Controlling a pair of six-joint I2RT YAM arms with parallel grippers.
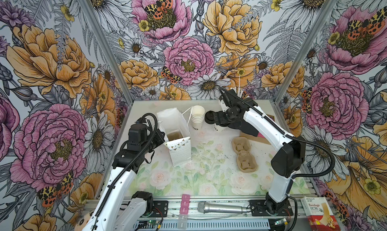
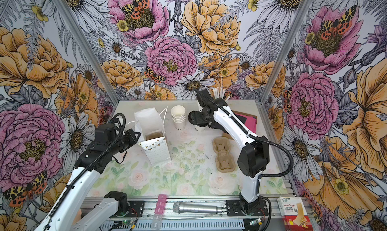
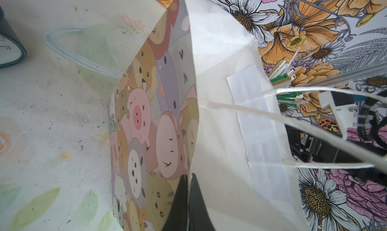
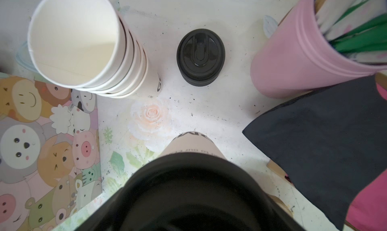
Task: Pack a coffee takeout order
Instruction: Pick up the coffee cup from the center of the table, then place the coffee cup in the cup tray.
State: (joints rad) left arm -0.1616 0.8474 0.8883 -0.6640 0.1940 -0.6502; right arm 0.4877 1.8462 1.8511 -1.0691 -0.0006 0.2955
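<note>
Left fingers [image 3: 199, 211] on one bag [image 3: 219, 114]

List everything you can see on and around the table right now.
paper bag: one, white with cartoon-animal panels, left of centre
paper cups: one stack, white, right of the bag
lid stack: one, black, beside the cups
lidded cup: one, white, black lid, near the lid stack
cup carrier: one, brown pulp, centre right
straw cup: one, pink, back right
black napkin: one, black, right side
pink napkin: one, pink, overlapping the black one
microphone: one, silver, front rail
bandage box: one, red and white, front right
left pincer: one, black, shut on the bag's rim
right pincer: one, black, over the lidded cup, grip unclear
</note>
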